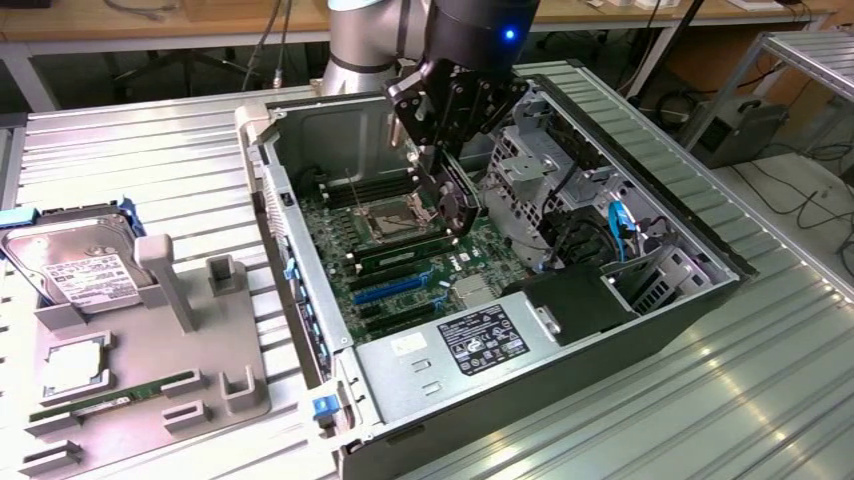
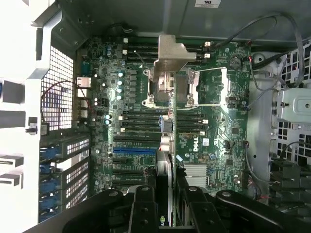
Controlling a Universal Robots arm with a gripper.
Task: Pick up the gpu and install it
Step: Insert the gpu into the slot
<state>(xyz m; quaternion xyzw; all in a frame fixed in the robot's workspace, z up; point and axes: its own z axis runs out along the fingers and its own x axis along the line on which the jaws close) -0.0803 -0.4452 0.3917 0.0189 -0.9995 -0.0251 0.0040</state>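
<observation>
The gpu (image 1: 461, 208) is a thin dark card, and my gripper (image 1: 441, 180) is shut on it. It hangs on edge inside the open computer case (image 1: 287, 215), over the green motherboard (image 1: 400, 300) near the processor socket (image 1: 398, 212). In the wrist view I see the gpu (image 2: 165, 155) edge-on between my fingers (image 2: 146, 206), its silvery bracket (image 2: 171, 56) at the far end. It hangs above the board, over the socket and the long slots, beside the blue slot (image 2: 133, 150). Whether it touches the board I cannot tell.
A grey parts holder (image 1: 200, 350) lies at the exterior view's left, carrying a hard drive (image 1: 80, 265), a green memory stick (image 1: 114, 400) and a square chip (image 1: 74, 365). Inside the case, a drive cage (image 1: 534, 165), blue cables (image 1: 617, 225) and the labelled power supply (image 1: 481, 340) crowd the exterior view's right.
</observation>
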